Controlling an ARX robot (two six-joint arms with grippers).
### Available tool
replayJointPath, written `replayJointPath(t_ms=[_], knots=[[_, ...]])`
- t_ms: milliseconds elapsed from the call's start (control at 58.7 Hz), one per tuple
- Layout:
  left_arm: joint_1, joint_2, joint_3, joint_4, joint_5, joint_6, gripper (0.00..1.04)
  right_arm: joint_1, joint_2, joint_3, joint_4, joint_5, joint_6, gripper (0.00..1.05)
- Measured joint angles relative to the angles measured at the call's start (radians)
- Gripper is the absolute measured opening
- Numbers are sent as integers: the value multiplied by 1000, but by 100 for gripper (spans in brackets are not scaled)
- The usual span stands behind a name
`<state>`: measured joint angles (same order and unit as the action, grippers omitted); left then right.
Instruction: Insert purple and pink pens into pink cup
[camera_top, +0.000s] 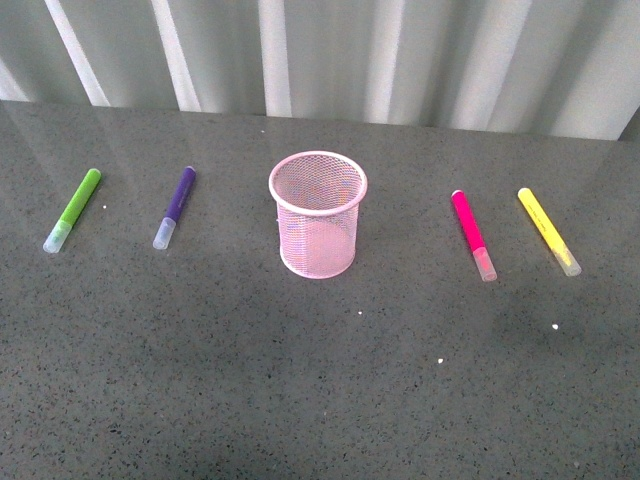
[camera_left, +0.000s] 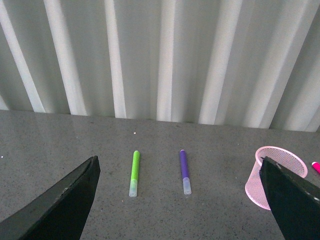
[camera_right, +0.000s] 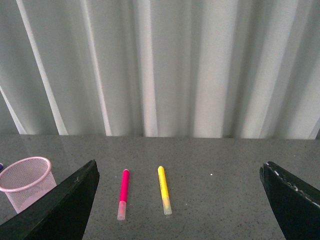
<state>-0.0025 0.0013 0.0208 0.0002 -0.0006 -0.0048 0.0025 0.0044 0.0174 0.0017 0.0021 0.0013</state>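
The pink cup (camera_top: 318, 213) stands upright mid-table, a light-pink wire-mesh holder with nothing in it. Left of it lies the purple pen (camera_top: 175, 206), clear cap toward me. The pink pen (camera_top: 472, 233) lies on the cup's right side, cap also toward me. Neither arm shows in the front view. My left gripper (camera_left: 182, 200) is open, held back from the purple pen (camera_left: 184, 171) with the cup (camera_left: 276, 175) beside one finger. My right gripper (camera_right: 180, 200) is open too, well short of the pink pen (camera_right: 123, 192); the cup (camera_right: 27, 181) shows at that view's edge.
A lime-green marker (camera_top: 73, 208) lies farthest left and a yellow marker (camera_top: 548, 230) farthest right. A pleated white curtain (camera_top: 320, 55) closes off the back edge of the grey speckled table (camera_top: 320, 380).
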Motion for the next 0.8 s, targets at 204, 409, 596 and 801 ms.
replayJointPath(t_ms=[204,409,596,801], knots=[[0,0,0,0,0,0,98,0,0,0,0,0,0,98],[0,0,0,0,0,0,98,0,0,0,0,0,0,98],[0,0,0,0,0,0,98,0,0,0,0,0,0,98],[-8,10,3,-13,-28,-19,98,0,0,0,0,0,0,98]])
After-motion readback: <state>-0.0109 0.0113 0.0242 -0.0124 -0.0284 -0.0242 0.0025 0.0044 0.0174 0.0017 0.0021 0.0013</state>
